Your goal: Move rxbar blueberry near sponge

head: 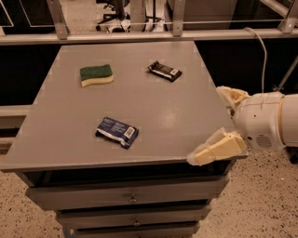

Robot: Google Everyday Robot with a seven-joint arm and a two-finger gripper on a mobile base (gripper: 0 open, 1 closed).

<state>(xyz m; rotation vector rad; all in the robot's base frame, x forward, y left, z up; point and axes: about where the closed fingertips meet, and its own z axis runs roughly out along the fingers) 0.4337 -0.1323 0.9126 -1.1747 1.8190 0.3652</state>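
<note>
Grey counter (153, 116) bears rxbar blueberry (117, 132) at 7 o'clock, sponge (96, 75) at 11; gripper (207, 125) hovers at 4, fingers (219, 148) apart.

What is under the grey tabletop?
Stacked closed drawers with small pulls; their contents are hidden. The gripper hovers by the near right corner of the tabletop, fingers open.

Place: office-like robot test area.
Signs: grey counter (139, 107) over drawers (130, 197); speckled floor (14, 209); wheeled office chair (114, 11) behind a metal rail (139, 36).
Gripper: the gripper (205, 125) at the counter's right front corner, fingers (219, 148) spread.
</note>
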